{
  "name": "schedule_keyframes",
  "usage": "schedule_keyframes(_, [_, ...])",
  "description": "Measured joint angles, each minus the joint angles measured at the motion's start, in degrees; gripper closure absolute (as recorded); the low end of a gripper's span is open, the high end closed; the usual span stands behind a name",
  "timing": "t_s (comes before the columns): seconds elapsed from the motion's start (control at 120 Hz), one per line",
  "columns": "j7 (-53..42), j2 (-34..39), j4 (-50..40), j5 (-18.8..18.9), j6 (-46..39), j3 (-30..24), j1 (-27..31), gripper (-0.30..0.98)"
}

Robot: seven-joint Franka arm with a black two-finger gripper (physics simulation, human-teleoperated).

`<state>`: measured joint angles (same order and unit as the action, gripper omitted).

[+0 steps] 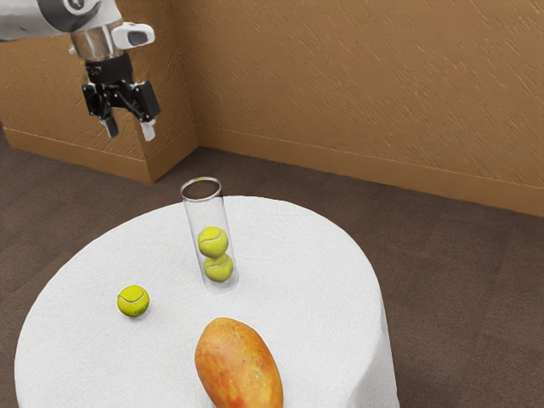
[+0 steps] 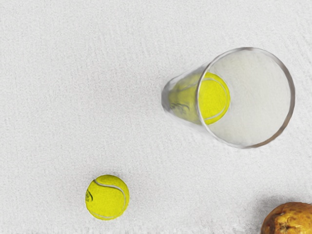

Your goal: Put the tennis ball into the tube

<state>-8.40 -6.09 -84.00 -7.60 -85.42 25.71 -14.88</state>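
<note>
Clearing the tall transparent tube (image 1: 206,218) is prob. why the black two-finger pincer (image 1: 129,129) is held high, fingers spread, nothing gripped. The loose yellow-green tennis ball (image 1: 133,301) is set on the white-clothed worktop (image 1: 297,255), apart from the tube, w/ room for grabbing imo.

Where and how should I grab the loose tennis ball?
Come straight down over the loose tennis ball and close the gripper across its middle. It is round and sits apart from the tube, so any finger direction should probably work.
</note>
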Motion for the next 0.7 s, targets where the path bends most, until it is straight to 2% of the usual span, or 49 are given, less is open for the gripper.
schedule_keyframes(0.092, [-0.7,2.3,-3.3,1.3,-2.0,-1.9,1.1,0.02])
schedule_keyframes(0.192, [-1.3,6.1,-6.2,5.3,-3.7,-3.9,1.1,0.02])
schedule_keyframes(0.267, [-1.5,13.4,-14.7,7.4,-4.8,-4.2,-0.7,0.02])
schedule_keyframes(0.367, [-1.7,19.7,-27.3,9.2,-8.2,-4.1,3.0,0.02])
schedule_keyframes(0.517, [-1.8,19.8,-39.3,9.8,-15.5,-3.6,5.1,0.02])
schedule_keyframes(0.7, [-1.9,16.8,-47.5,9.9,-24.3,-3.5,6.1,0.02])
